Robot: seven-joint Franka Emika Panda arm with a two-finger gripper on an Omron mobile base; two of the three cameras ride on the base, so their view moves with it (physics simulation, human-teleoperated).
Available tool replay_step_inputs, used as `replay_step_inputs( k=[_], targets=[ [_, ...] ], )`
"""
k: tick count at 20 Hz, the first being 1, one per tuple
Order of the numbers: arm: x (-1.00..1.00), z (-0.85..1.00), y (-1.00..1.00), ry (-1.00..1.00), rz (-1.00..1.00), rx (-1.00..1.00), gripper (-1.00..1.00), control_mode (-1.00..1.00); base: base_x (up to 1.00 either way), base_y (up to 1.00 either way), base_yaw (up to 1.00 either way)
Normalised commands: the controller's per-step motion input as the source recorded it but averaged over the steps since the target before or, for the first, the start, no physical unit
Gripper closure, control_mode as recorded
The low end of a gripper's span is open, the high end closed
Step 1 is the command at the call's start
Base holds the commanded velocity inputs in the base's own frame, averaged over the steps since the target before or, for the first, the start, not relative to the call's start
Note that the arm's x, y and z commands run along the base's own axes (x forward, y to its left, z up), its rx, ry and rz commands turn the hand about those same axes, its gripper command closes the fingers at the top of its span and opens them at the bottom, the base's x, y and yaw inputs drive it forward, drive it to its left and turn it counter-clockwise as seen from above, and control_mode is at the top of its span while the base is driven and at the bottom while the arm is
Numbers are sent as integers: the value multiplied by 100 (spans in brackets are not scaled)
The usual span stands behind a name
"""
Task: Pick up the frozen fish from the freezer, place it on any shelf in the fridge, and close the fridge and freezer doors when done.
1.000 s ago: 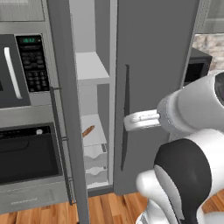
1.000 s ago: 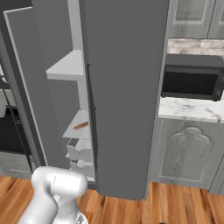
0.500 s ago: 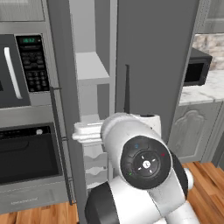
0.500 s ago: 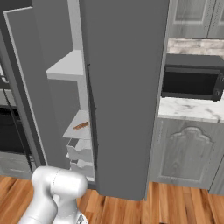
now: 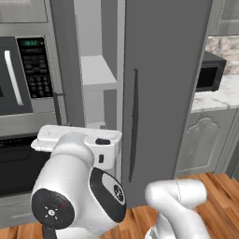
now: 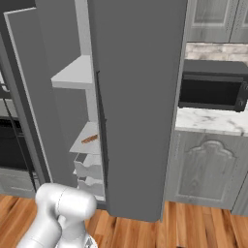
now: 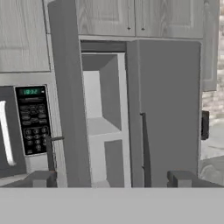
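End effector (image 7: 112, 179) level, fingers wide apart, facing open freezer (image 7: 103, 118)

The left base view looks forward from behind the arm's left, close up, with the white arm (image 5: 79, 186) blocking its lower half. The right base view faces the same tall grey unit from the right, looking down its shut wider door (image 6: 138, 106) into the open freezer (image 6: 80, 77). The hand view sits level, probably a little farther back, and shares the freezer, the door and the oven stack (image 7: 26, 122).
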Motion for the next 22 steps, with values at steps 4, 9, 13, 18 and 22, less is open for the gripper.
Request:
replay_step_inputs(
  k=[4,9,13,18,22],
  targets=[
    [32,-1,47,-7,-22,0,-100,-100,0,0,0],
    [44,-4,51,-3,-31,0,-100,-100,0,0,0],
    [33,-16,29,0,-29,1,-100,-100,0,0,0],
    [25,-62,0,0,-24,7,-100,-100,0,0,0],
    [41,-44,3,0,-19,5,-100,-100,0,0,0]
  ],
)
